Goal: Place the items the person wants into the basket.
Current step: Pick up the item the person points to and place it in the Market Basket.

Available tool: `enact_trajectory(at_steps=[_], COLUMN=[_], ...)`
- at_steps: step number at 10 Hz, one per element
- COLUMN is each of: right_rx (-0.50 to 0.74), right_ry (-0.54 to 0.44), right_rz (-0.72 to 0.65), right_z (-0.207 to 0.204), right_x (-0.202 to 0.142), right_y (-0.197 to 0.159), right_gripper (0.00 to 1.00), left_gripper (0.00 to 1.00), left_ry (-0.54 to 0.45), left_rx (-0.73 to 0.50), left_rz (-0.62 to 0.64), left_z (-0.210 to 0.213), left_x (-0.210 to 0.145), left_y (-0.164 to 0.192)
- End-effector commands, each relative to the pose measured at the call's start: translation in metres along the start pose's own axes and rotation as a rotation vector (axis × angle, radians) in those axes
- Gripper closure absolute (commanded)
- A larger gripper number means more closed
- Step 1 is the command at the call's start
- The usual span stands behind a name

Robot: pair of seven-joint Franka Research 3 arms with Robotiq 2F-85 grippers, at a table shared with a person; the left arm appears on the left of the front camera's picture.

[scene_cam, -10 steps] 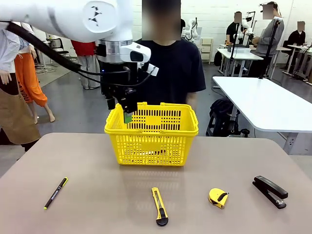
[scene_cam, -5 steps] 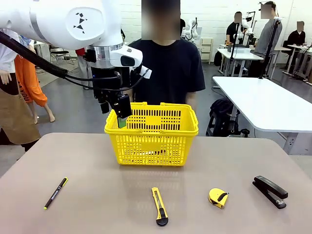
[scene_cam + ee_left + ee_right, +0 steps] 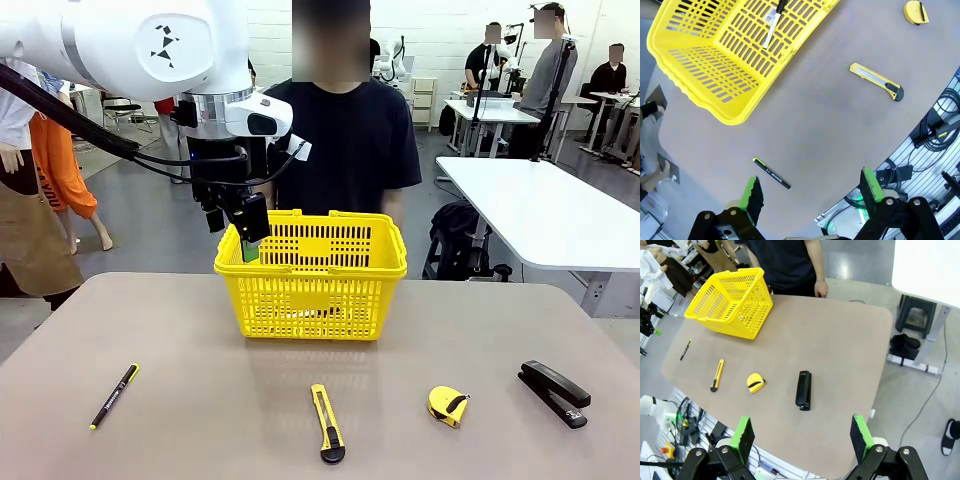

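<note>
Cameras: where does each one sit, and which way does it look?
Front view: robot's table edge, facing the person; left end effector near the basket.
Left wrist view: high, looking down at basket and pen; own fingers below.
Right wrist view: high, looking down at the whole table; right end effector below.
All share: basket, pen.

The right gripper (image 3: 801,421) hangs high above the table (image 3: 835,340), its green-padded fingers (image 3: 745,434) spread wide with nothing between them. Along the near side lie, well apart in a loose row, a slim black pen (image 3: 685,350), a yellow utility knife (image 3: 717,375), a round yellow-and-black tape measure (image 3: 755,382) and a black stapler (image 3: 803,389). The yellow basket (image 3: 730,302) stands at the far side (its contents cannot be made out from here). Just beyond it the person (image 3: 790,260) in a dark shirt stands at the table's edge, one hand (image 3: 821,288) hanging at it
</note>
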State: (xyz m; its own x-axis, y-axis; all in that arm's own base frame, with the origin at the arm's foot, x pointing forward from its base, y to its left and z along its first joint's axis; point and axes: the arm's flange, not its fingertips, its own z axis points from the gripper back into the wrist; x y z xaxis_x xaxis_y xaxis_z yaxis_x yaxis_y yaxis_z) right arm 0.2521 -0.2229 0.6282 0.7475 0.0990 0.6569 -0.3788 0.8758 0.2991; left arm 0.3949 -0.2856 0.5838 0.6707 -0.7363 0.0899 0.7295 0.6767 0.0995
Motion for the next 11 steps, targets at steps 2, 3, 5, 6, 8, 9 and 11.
enact_trajectory(at_steps=[2, 3, 5, 6, 8, 9, 11], right_rx=[0.011, 0.011, 0.011, 0.011, 0.011, 0.011, 0.011], right_ry=[-0.003, -0.003, -0.003, -0.003, -0.003, -0.003, -0.003], right_rz=[0.009, 0.009, 0.009, 0.009, 0.009, 0.009, 0.009], right_z=[0.0, 0.0, 0.0, 0.0, 0.0, 0.0, 0.0], right_x=[-0.001, -0.001, -0.001, -0.001, -0.001, -0.001, -0.001], right_y=[0.0, 0.0, 0.0, 0.0, 0.0, 0.0, 0.0], right_gripper=[0.0, 0.0, 0.0, 0.0, 0.0, 0.0, 0.0], left_gripper=[0.0, 0.0, 0.0, 0.0, 0.0, 0.0, 0.0], left_ry=[0.005, 0.005, -0.048, -0.132, -0.346, -0.47, -0.582], left_rx=[0.001, 0.001, -0.063, -0.132, -0.327, -0.468, -0.446], left_rz=[0.001, 0.001, -0.054, -0.137, -0.339, -0.406, -0.455], left_z=[0.002, 0.002, 0.012, 0.027, 0.063, 0.074, 0.074], left_x=[0.0, 0.0, -0.019, -0.046, -0.126, -0.166, -0.229], left_y=[0.001, 0.001, 0.01, 0.026, 0.087, 0.13, 0.214])
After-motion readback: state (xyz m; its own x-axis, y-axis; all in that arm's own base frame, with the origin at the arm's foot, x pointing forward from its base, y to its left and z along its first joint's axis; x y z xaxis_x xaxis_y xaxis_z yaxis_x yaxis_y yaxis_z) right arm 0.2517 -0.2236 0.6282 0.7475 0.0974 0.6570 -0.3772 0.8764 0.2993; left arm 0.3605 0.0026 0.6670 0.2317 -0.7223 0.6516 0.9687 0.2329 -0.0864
